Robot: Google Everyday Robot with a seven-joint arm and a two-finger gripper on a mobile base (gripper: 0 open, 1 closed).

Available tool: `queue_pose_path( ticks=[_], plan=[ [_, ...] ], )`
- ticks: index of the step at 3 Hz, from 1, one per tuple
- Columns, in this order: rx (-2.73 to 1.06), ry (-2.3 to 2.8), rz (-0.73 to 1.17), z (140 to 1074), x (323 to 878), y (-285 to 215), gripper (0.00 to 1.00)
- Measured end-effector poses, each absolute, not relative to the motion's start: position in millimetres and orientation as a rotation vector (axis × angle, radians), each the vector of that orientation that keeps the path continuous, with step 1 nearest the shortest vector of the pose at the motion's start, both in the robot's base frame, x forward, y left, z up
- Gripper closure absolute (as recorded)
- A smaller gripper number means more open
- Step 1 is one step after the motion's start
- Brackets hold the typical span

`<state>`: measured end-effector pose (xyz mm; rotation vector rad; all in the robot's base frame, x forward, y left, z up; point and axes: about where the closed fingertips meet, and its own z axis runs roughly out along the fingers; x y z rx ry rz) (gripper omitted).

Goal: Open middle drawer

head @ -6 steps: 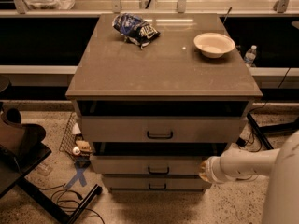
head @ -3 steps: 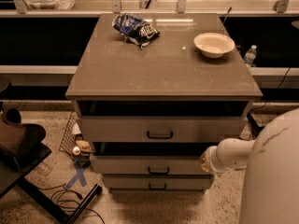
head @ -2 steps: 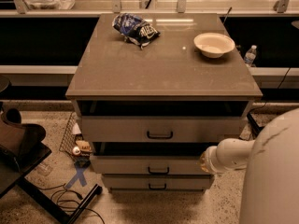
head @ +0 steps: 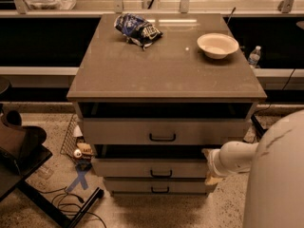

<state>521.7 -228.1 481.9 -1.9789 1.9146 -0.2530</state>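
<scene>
The middle drawer [head: 128, 167] is the second of three grey-beige fronts in a low, wide cabinet [head: 166, 75] seen from above and in front; it has a small black bar handle [head: 161, 174] at its centre. A dark strip of shadow lies between it and the top drawer [head: 118, 131] above, and the lowest drawer [head: 133, 186] sits just beneath. A white robot arm [head: 237, 158] reaches in from the lower right, and its gripper [head: 210, 169] sits at the right end of the middle drawer's front, well to the right of the handle. The gripper is open. On the cabinet's flat brown top, a crumpled blue snack bag [head: 137, 30] lies near the back left and a white bowl [head: 217, 45] stands near the back right. A water bottle [head: 254, 56] stands behind the cabinet at right. On the speckled floor at left are a blue tape cross [head: 80, 178] and a dark chair [head: 21, 148].
</scene>
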Motion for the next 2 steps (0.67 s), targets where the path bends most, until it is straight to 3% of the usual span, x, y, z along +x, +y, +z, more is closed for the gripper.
queue_pose_path(
  ticks=[2],
  plan=[
    [-1.98, 1.914, -0.252, 481.6, 521.6, -227.7, 0.0]
  ],
)
